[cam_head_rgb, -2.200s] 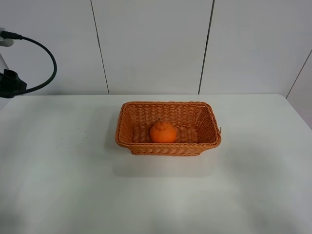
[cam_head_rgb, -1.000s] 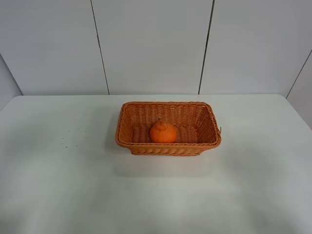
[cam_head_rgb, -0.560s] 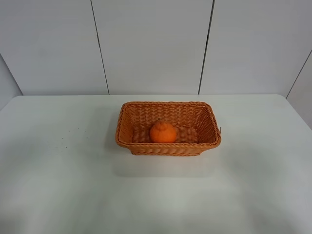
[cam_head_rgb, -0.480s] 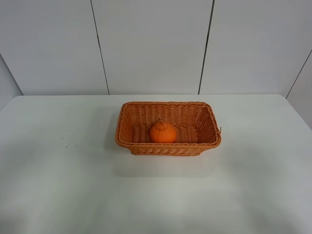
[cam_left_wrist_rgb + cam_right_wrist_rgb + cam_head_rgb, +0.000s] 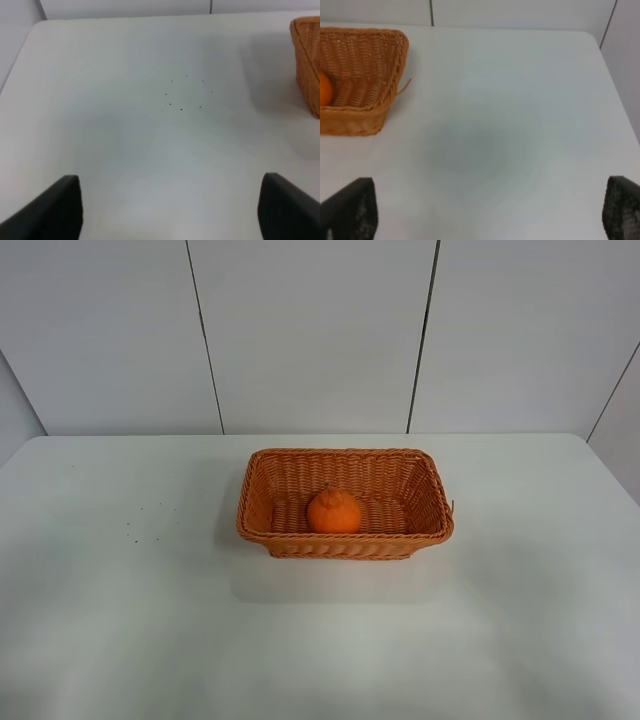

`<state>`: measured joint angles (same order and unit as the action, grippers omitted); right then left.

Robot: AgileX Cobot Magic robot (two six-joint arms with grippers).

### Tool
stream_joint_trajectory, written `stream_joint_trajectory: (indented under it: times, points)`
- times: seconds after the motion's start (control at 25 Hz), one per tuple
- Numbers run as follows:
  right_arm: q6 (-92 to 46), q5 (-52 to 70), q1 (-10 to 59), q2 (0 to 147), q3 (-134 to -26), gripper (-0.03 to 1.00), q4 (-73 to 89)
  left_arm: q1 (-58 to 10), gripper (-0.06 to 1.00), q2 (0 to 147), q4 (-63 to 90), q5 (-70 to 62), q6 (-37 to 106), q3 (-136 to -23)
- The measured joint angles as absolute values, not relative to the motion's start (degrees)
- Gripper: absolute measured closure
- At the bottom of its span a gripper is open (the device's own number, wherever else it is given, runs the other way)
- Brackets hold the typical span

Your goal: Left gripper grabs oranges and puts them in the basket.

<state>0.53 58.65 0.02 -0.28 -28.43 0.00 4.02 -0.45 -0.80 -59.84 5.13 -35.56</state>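
The orange lies inside the woven wicker basket at the middle of the white table. Neither arm shows in the exterior high view. In the left wrist view my left gripper is open and empty, its dark fingers wide apart above bare table, with a corner of the basket off to one side. In the right wrist view my right gripper is open and empty, and the basket with a sliver of the orange lies ahead of it.
A few small dark specks dot the white table left of the basket. A panelled grey wall stands behind the table. The table's right edge shows in the right wrist view.
The black left arm and its cable at the far left edge of the exterior high view have left the frame. The basket and the orange have not moved.
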Motion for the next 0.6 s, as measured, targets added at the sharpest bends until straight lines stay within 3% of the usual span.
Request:
stream_joint_trajectory:
  times: [0.6]
  points:
    - [0.5,58.6,0.0,-0.3,-28.4,0.27,0.0,4.0,0.12,-0.5,-2.1,-60.0,2.4,-28.2]
